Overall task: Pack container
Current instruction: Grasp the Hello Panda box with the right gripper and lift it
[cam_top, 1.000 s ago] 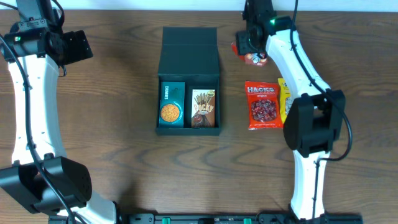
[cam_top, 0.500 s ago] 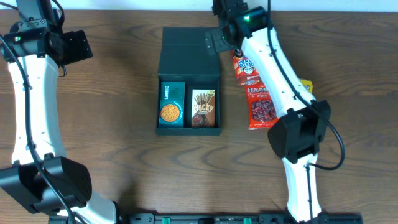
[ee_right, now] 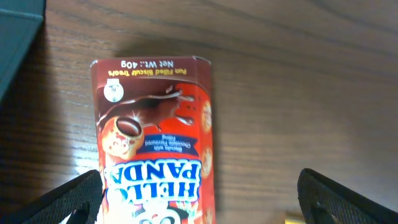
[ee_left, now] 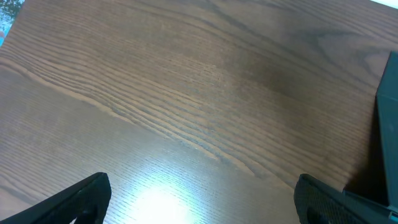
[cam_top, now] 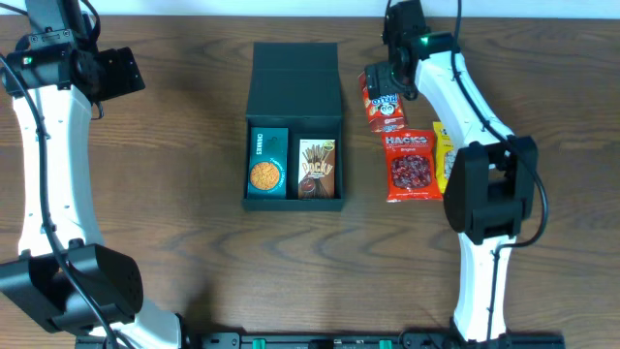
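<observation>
Container [cam_top: 294, 82] lies lid-open for loading, so your right end effector [ee_right: 202, 199] hangs spread wide over the biscuit box [ee_right: 155, 124].

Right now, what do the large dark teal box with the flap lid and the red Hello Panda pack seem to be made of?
Large dark teal box: probably rigid cardboard, matte; flat stiff walls, no shine.
Red Hello Panda pack: probably printed thin carton, slightly glossy; sharp folded edges, soft highlights.
</observation>
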You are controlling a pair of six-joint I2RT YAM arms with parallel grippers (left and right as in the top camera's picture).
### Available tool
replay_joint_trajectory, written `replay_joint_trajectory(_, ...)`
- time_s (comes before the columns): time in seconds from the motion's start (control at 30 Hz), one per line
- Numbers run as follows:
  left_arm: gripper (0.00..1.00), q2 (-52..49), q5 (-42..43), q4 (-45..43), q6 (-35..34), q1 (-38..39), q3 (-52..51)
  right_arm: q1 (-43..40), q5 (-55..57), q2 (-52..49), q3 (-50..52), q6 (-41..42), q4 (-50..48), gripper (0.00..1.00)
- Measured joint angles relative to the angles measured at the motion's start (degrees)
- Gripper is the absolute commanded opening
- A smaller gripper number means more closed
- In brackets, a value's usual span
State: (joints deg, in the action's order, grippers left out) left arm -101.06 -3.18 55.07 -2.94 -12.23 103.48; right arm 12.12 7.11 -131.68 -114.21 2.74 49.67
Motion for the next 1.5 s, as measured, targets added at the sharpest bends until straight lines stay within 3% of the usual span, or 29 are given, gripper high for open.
replay_joint_trajectory(0.4,0.95,0.0,0.0,0.0,0.0,0.0,0.0,0.3,-3.9,0.0,7.4,-2.2,-5.8,0.99)
replay_joint_trajectory(0.87,0.95,0.0,0.0,0.0,0.0,0.0,0.0,0.5,-5.7,-3.3,7.9,-3.2,-7.6,0.99)
replay_joint_trajectory(1.13,0.95,0.0,0.0,0.0,0.0,0.0,0.0,0.6,-5.9,-3.3,7.9,-3.5,-8.0,0.79)
replay_joint_trajectory(1.5,0.95,0.0,0.0,-0.8,0.0,0.0,0.0,1.0,-5.9,-3.3,7.3,-3.5,-5.7,0.75)
